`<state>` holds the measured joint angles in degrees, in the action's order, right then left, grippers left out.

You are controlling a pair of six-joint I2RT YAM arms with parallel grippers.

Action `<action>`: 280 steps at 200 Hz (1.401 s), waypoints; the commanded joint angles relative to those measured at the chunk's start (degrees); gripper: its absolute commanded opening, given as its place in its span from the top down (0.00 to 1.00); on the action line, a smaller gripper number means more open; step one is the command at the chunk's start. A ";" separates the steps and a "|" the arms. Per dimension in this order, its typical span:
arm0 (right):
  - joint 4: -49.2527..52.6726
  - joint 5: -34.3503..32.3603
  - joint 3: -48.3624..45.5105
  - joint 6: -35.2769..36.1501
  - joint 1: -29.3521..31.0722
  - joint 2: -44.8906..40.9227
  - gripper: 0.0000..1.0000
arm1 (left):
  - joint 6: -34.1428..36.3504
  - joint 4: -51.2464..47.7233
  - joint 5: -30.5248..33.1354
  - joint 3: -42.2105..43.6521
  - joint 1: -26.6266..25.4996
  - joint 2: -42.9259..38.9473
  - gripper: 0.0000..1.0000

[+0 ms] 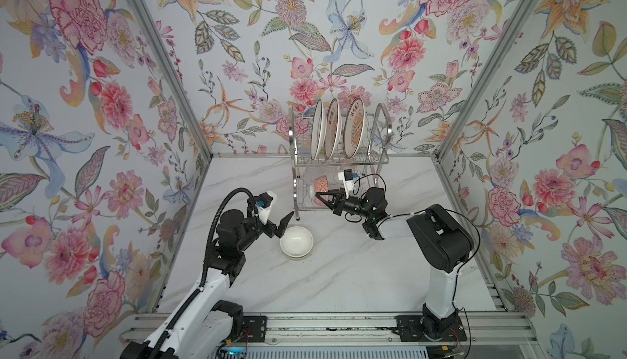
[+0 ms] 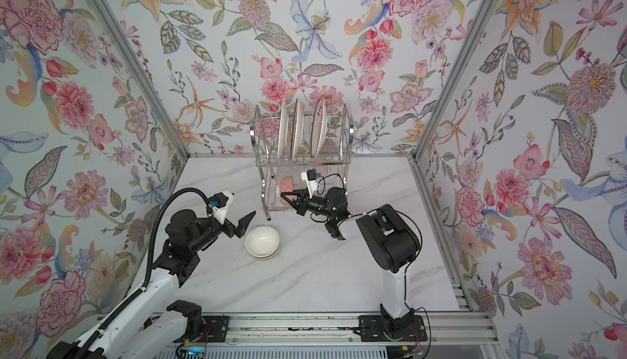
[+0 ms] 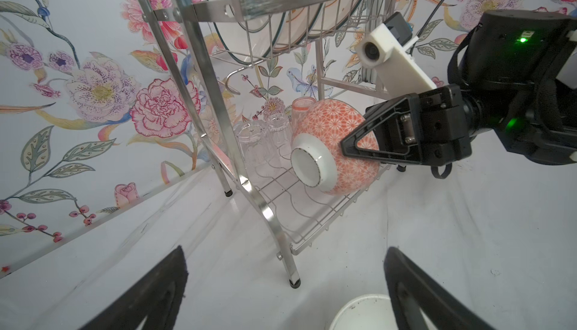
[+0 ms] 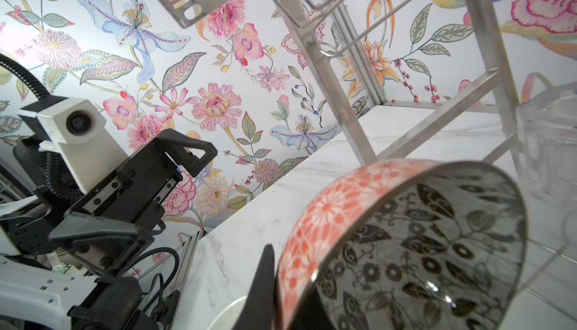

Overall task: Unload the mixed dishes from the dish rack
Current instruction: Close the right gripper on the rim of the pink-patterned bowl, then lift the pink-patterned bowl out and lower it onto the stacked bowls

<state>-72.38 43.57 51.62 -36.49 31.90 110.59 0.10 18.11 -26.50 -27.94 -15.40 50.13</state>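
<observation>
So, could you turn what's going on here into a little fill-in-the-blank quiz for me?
1. The right hand is clamped on the rim of the orange flower-patterned bowl, which is held above the ___ tier of the shiny steel wire rack.
2. ___ white plates with dark rims stand on edge in the rack's top tier.
3. The left hand hangs ___ beside the plain white bowl on the marble table.

Missing words: lower; three; open.
</observation>
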 commanded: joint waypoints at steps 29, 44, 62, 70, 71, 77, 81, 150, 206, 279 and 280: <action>11.72 1.37 -4.12 13.51 1.12 -10.87 1.00 | -3.48 0.70 3.87 -2.77 0.17 -0.92 0.01; 18.23 0.56 -5.01 18.24 1.78 -14.13 1.00 | -5.08 0.87 4.69 -3.30 0.98 -0.65 0.01; 28.75 -0.99 -4.64 25.76 3.21 -17.68 1.00 | -7.23 -0.13 4.94 -4.92 2.63 0.45 0.01; 34.98 -2.16 -3.84 30.10 4.13 -19.35 1.00 | -7.55 -1.35 5.09 -5.88 3.26 1.05 0.01; 34.98 -2.16 -3.84 30.10 4.13 -19.35 1.00 | -7.52 -1.51 5.03 -6.02 3.35 1.17 0.01; 40.05 -3.36 -3.01 33.55 4.79 -20.38 1.00 | -7.57 -2.21 4.80 -6.80 3.81 1.58 0.01; 42.22 -4.07 -2.61 35.09 4.83 -20.72 1.00 | -7.56 -2.57 4.65 -7.13 3.94 1.87 0.01; 77.34 -16.68 9.32 58.81 15.84 -21.63 1.00 | -9.59 -8.14 8.38 -12.68 8.88 7.22 0.01; 90.47 -19.85 18.76 66.25 21.30 -15.34 1.00 | -11.38 -9.20 6.88 -13.01 12.49 8.95 0.01; 103.59 -24.69 30.91 71.22 25.65 -6.66 1.00 | -11.98 -12.72 7.68 -15.43 15.42 12.57 0.01; 103.59 -24.69 30.91 71.22 25.65 -6.66 1.00 | -12.06 -12.73 7.73 -15.41 15.50 12.60 0.01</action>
<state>25.96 21.15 78.59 31.46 56.21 102.54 -10.59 6.66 -19.20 -40.95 -1.08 61.71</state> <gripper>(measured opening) 0.100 0.994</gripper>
